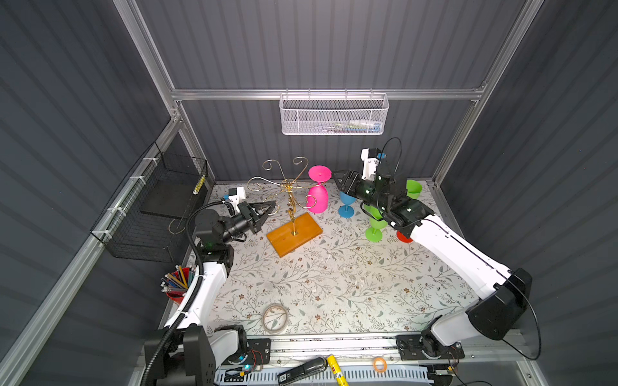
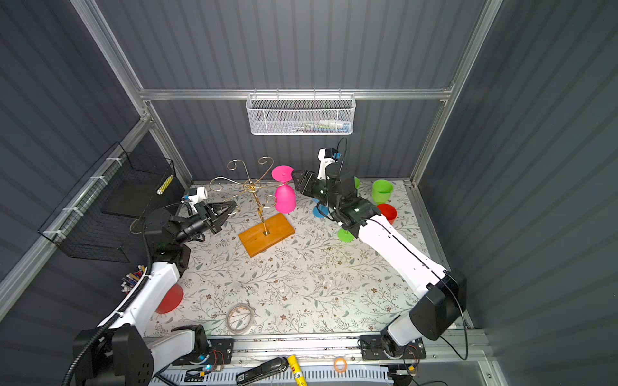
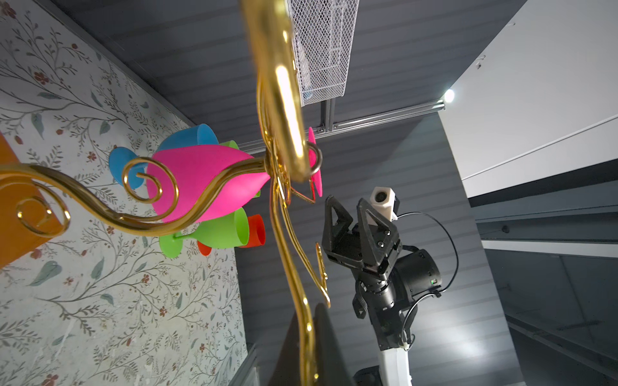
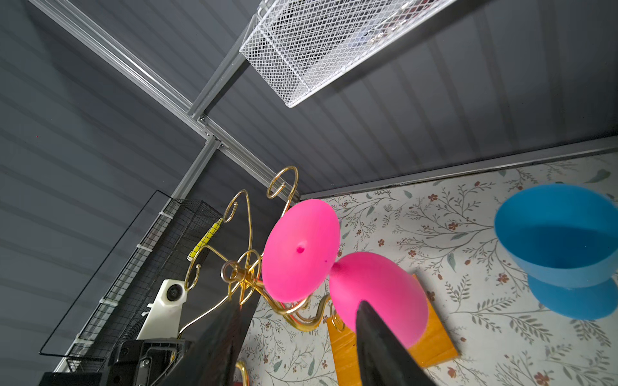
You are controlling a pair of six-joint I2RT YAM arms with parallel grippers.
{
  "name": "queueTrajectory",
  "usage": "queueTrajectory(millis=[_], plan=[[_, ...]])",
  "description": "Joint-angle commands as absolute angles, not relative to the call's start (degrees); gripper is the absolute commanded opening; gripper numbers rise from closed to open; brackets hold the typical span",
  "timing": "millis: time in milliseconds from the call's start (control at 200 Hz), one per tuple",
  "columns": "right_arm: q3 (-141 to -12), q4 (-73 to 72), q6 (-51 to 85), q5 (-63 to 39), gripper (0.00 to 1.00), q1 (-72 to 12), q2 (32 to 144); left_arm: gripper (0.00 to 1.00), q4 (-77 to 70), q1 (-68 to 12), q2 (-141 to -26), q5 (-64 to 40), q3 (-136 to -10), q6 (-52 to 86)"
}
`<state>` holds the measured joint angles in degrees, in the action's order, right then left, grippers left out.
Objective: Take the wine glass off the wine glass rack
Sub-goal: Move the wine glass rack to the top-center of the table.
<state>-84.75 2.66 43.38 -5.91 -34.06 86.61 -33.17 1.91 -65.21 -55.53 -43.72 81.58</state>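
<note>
The matte pink wine glass (image 1: 317, 200) hangs upside down from one scroll arm of the thin gold wire wine glass rack (image 1: 290, 197), its round foot (image 4: 301, 250) on top of the wire and its bowl (image 4: 378, 294) dangling above the floral-covered table (image 1: 334, 284). It looks like moulded plastic, so probably light, stiff and unlikely to break, though the smooth, rounded bowl could slide between hard fingers. The narrow neck where the bowl meets the short stem, just under the wire, seems the surest place to take hold; the foot then has to slide outward along the arm. The right gripper (image 1: 337, 177) hovers just beside the foot with jaws apart, empty. The left gripper (image 1: 272, 205) appears pinched on a lower scroll arm, which would steady the rack: a slight, wiry thing on its orange-brown wooden base (image 1: 294, 234), likely to rock or tip if the glass snags.
</note>
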Motion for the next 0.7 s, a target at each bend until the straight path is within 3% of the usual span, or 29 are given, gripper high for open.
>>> queueTrajectory(millis=[0,225,385,535,695], plan=[[-85.49,-0.03,47.13,-10.24,0.57,-33.07,88.06,0.16,-20.24,1.93,-64.75,-56.3,-46.31,72.14],[-87.42,-1.87,51.93,-14.48,0.56,-31.72,90.86,0.48,-16.7,1.93,-65.7,-55.31,-48.07,70.32],[-90.48,-1.97,54.24,-16.34,0.55,-31.17,93.86,0.67,-6.12,1.93,-64.51,-53.56,-52.08,63.19],[-93.61,-2.16,55.78,-17.19,0.53,-31.16,96.67,0.78,6.35,1.93,-63.05,-49.65,-57.12,54.3],[-96.09,-1.64,57.03,-18.0,0.5,-31.2,99.11,0.8,13.38,1.93,-62.3,-46.29,-59.76,49.25]])
